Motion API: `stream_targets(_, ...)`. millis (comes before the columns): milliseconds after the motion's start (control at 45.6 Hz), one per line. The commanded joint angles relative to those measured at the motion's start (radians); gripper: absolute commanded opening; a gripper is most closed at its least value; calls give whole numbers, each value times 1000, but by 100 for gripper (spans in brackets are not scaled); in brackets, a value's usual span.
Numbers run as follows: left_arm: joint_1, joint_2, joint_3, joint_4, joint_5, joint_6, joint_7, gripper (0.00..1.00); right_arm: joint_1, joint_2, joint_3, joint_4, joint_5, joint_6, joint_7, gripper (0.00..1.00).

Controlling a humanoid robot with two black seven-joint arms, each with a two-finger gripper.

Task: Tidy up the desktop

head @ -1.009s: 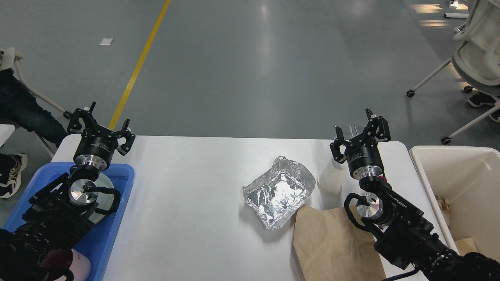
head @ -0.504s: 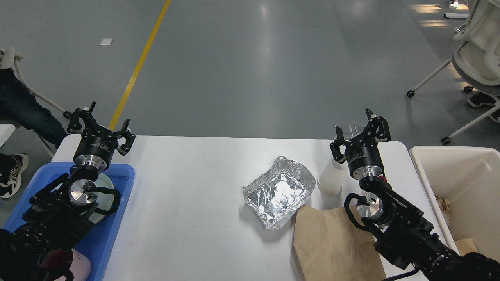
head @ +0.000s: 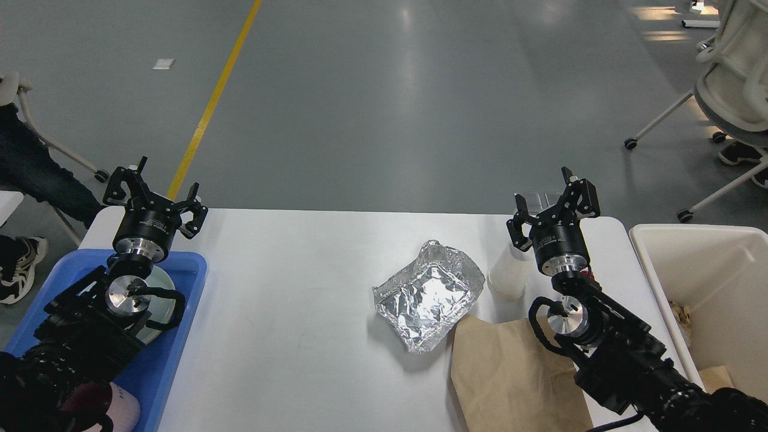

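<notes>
desktop (head: pixel 288 312) spread below both arms. crumpled foil tray (head: pixel 429 294), white cup (head: pixel 507 273) and brown paper bag (head: pixel 510 372) are left right of centre, probably sorted toward the cream bin (head: pixel 708 270). left gripper (head: pixel 155 191) and right gripper (head: pixel 555 204) are held raised, fingers apart, nothing gripped, over blue tray (head: pixel 180 312) and cup.

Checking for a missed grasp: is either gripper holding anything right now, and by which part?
Nothing is held. The left gripper and right gripper are both open and empty.
</notes>
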Motion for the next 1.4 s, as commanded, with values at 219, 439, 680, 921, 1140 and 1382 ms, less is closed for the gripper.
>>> stream_targets(219,0,0,0,0,0,0,0,96,0,0,0,0,0,0,0,100)
stream_targets(439,0,0,0,0,0,0,0,96,0,0,0,0,0,-1,-5,100)
stream_targets(680,0,0,0,0,0,0,0,96,14,-11,-2,-6,0,-21,-6,100)
stream_targets(921,0,0,0,0,0,0,0,96,87,-75,0,-6,0,-21,-6,100)
stream_targets(1140,0,0,0,-1,0,0,0,96,106,-87,0,-12,0,-23,-6,100)
stream_targets(1382,0,0,0,0,0,0,0,96,107,-86,2,-74,11,-21,-6,100)
